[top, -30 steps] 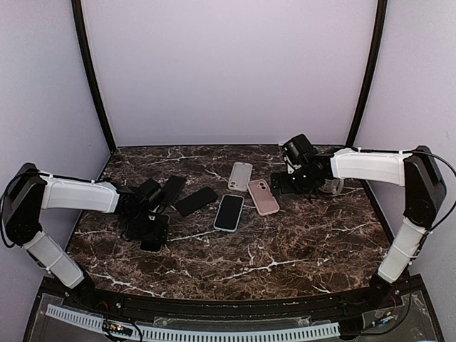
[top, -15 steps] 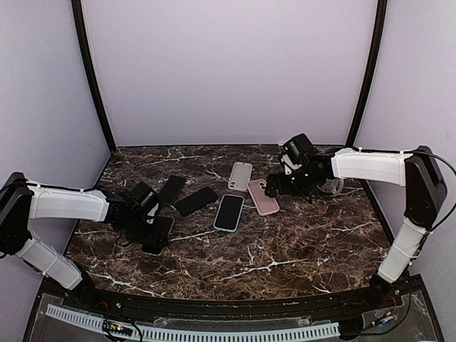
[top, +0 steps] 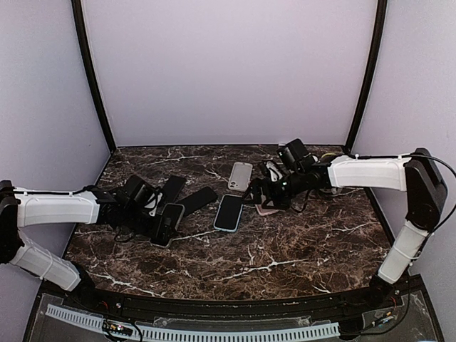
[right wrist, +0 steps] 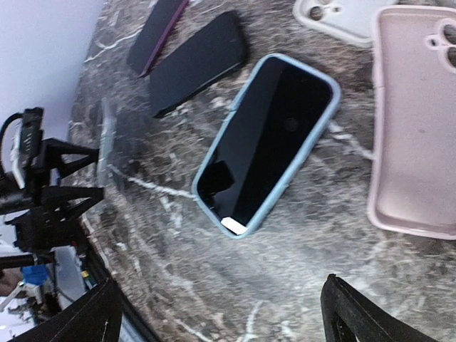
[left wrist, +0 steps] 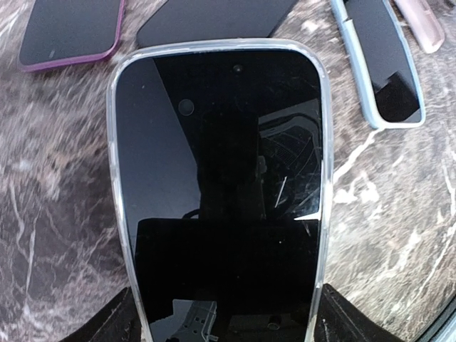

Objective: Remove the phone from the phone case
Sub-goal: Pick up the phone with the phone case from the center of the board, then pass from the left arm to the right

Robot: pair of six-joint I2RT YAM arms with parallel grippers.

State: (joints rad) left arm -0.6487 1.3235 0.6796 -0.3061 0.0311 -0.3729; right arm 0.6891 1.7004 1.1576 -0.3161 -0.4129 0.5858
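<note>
A black phone (left wrist: 221, 178) in a clear phone case (left wrist: 115, 185) sits between the jaws of my left gripper (left wrist: 224, 320), which is shut on its two long edges. From above, the left gripper (top: 160, 226) holds this phone (top: 169, 216) tilted just over the marble at centre-left. The right wrist view shows the same phone edge-on (right wrist: 107, 146). My right gripper (top: 265, 195) hovers open and holds nothing over the pink case (right wrist: 417, 121), beside a phone in a light-blue case (right wrist: 267, 139).
On the marble lie the blue-cased phone (top: 229, 212), a white empty case (top: 240, 175), a bare black phone (top: 196, 201) and a purple-cased phone (top: 173, 187). Walls close in the back and both sides of the table (top: 285, 256).
My left gripper has carried the clear-cased phone to the right and tilted it up. My right gripper has swung left over the pink case.
</note>
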